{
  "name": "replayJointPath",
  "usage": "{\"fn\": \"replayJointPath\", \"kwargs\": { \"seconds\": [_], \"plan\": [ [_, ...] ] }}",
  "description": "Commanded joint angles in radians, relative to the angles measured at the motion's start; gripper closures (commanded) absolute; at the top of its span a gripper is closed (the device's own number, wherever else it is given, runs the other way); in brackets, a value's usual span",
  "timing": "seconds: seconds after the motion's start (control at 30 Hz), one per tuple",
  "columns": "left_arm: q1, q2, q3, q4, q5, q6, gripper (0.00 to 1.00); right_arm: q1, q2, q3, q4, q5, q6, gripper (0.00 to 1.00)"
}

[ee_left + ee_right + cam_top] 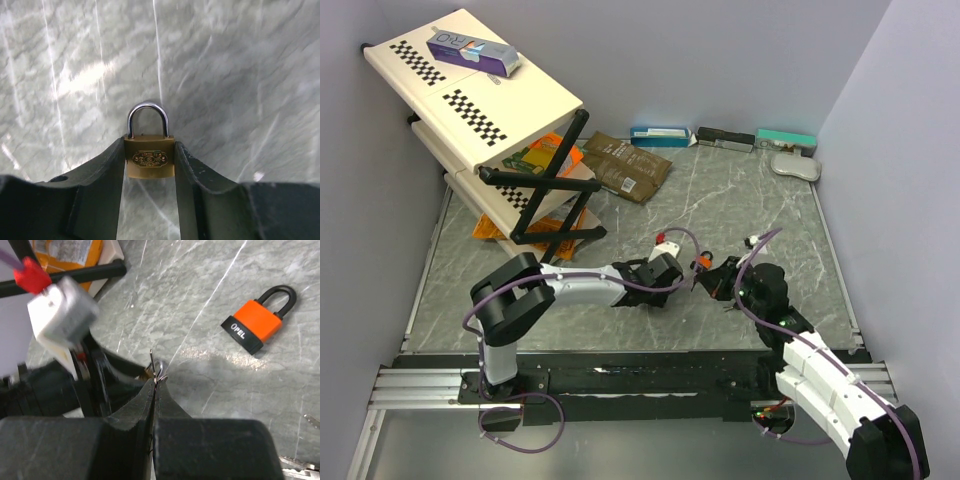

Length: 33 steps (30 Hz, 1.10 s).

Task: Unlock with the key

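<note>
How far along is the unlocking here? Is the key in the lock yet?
Done: the left gripper has the brass padlock between its fingers, both sides touching. In hand: the right gripper is shut on a thin metal piece with a ring, apparently the key. Left: inserting and turning it; the shackle is seated shut. The orange padlock lies apart on the table.

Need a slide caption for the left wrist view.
Left gripper pinching a brass padlock, shackle shut, over the marbled table.

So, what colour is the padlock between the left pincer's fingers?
Padlock: brass-gold body, silver shackle; best in left wrist view.
</note>
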Motion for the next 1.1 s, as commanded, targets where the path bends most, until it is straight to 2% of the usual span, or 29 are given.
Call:
{"fn": "replayJointPath", "kwargs": {
  "seconds": [0.0,0.1,0.23,0.37,0.53,0.8,1.07],
  "plan": [
    [0.070,-0.018,-0.075,0.111,0.173,-0.070,0.99,0.078,0.038,-0.003,0.020,0.035,-0.009,1.00],
    [0.110,-0.061,-0.105,0.195,0.228,-0.116,0.99,0.191,0.101,0.007,0.047,0.121,0.003,1.00],
    [0.170,-0.113,-0.165,0.300,0.276,-0.173,0.99,0.268,0.214,-0.003,0.146,0.140,0.062,1.00],
    [0.227,-0.182,-0.274,0.409,0.308,-0.230,0.99,0.299,0.298,-0.032,0.240,0.121,0.120,1.00],
    [0.239,-0.213,-0.339,0.511,0.333,-0.284,0.99,0.319,0.458,-0.012,0.332,0.075,0.155,1.00],
    [0.247,-0.233,-0.394,0.593,0.362,-0.337,0.99,0.356,0.686,0.057,0.478,0.002,0.203,1.00],
    [0.248,-0.246,-0.412,0.617,0.359,-0.347,0.99,0.367,0.791,0.096,0.544,-0.063,0.241,1.00]
  ]
}}
